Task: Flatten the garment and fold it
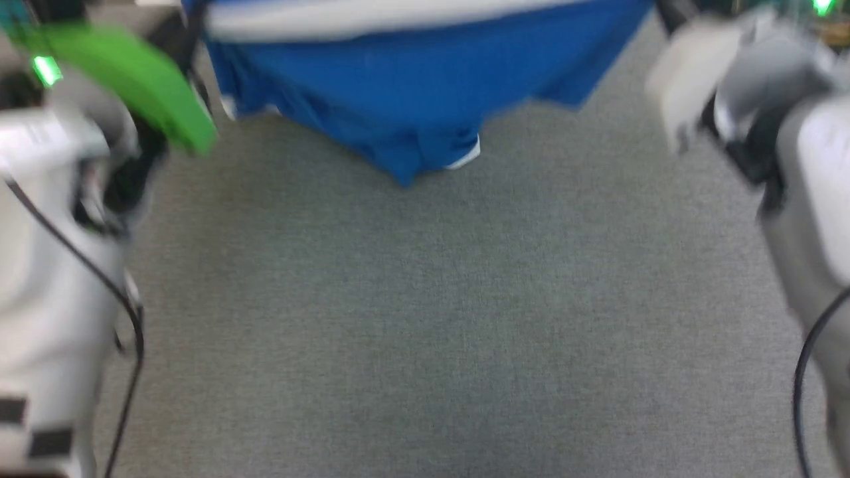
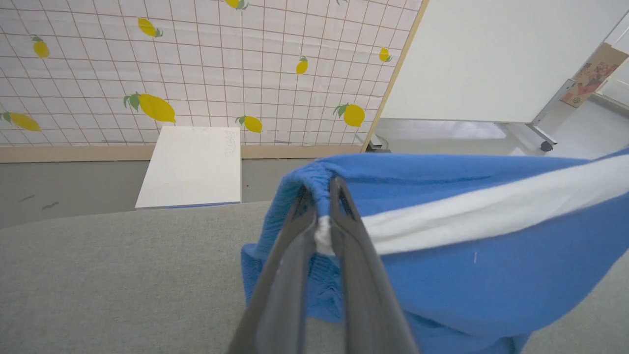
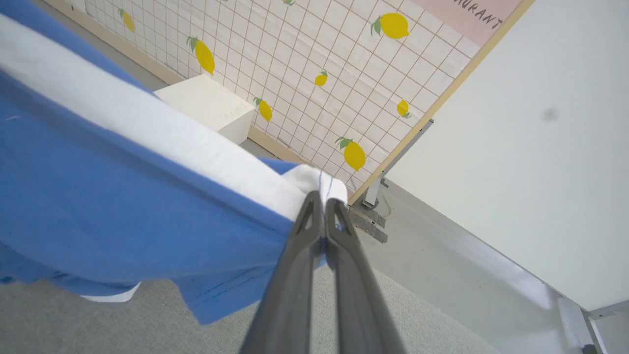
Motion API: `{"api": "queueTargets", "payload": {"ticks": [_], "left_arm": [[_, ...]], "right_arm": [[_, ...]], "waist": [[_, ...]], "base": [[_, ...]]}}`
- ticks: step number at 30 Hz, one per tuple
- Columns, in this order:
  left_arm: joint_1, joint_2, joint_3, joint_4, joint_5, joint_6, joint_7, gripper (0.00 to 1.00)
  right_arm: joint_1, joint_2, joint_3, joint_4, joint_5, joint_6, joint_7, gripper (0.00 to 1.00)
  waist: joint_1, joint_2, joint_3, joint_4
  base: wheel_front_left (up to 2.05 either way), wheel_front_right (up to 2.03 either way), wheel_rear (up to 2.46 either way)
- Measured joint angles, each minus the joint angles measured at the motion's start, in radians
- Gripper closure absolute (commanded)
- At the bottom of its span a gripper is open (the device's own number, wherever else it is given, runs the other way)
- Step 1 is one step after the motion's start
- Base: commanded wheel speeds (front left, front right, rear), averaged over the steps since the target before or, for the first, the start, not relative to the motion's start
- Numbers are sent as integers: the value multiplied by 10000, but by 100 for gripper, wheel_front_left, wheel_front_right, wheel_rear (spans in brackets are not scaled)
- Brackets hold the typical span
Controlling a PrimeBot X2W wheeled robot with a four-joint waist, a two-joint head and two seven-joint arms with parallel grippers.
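Left gripper [image 2: 322,189] has its two dark fingers pinched nearly together on the gathered blue corner of the garment [image 2: 467,275], just where the white stripe [image 2: 491,206] starts. Right gripper [image 3: 323,201] is clamped fully closed on the opposite corner, with a fold of the stripe [image 3: 147,128] bunched over its tips.

Beneath them a grey felt-like surface [image 1: 425,318] covers most of the blurred head view and runs across the bottom of both wrist views.

The garment [image 1: 412,86] hangs above the far part of this surface, pulled out wide between the two grippers. Its white stripe [image 1: 372,20] runs along the taut top edge, and the blue cloth sags below to a loose point near the middle. Whether that low point touches the grey surface cannot be told. In the right wrist view the garment [image 3: 98,196] drapes away to the left, with a small white hem showing at its lowest fold.

Pale forearms frame the head view, the left arm [image 1: 46,279] low at the left and the right arm [image 1: 810,199] at the right, each with a black cable beside it. A green cover [image 1: 133,79] sits above the left arm.

Beyond the surface's edge stands a tiled wall panel printed with lemons [image 2: 196,73], and beside it a plain white board [image 2: 491,59]. A white box [image 2: 191,167] sits at the foot of the lemon panel.
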Motion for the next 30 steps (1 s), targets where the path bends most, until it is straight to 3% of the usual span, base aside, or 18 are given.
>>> {"api": "queueTargets", "payload": {"ticks": [4, 8, 16, 19, 24, 30], "left_arm": [[-1886, 46, 159, 656, 556, 527, 42, 100], [-3459, 82, 288, 1141, 1225, 1005, -606, 100], [-5604, -278, 815, 1490, 1732, 1580, -2635, 100], [-5755, -474, 867, 1641, 1687, 1557, -3078, 100], [-5355, -431, 466, 2031, 1651, 1028, -2995, 100], [-2497, -663, -65, 2119, 1037, 495, -2414, 100]], "right_arm": [[-2017, -33, 330, 968, -98, 2, -268, 100], [-3698, 393, 130, 1841, -548, 6, -867, 100], [-6132, 997, -1277, 2560, -2084, 82, -2451, 100], [-6395, 1162, -1707, 2750, -2328, 88, -2920, 100], [-5964, 1145, -1666, 3191, -2263, 86, -3202, 100], [-2940, 869, -786, 3133, -516, 67, -2761, 100]], "waist": [[0, 0, 573, -124], [1, 0, 1128, -299], [1, 0, 1959, -641], [1, 0, 2097, -709], [1, 0, 2058, -652], [0, 0, 1635, -487]], "base": [[0, 0, 0], [0, 0, 0], [0, 0, 0], [0, 0, 0], [0, 0, 0], [0, 0, 0]]}}
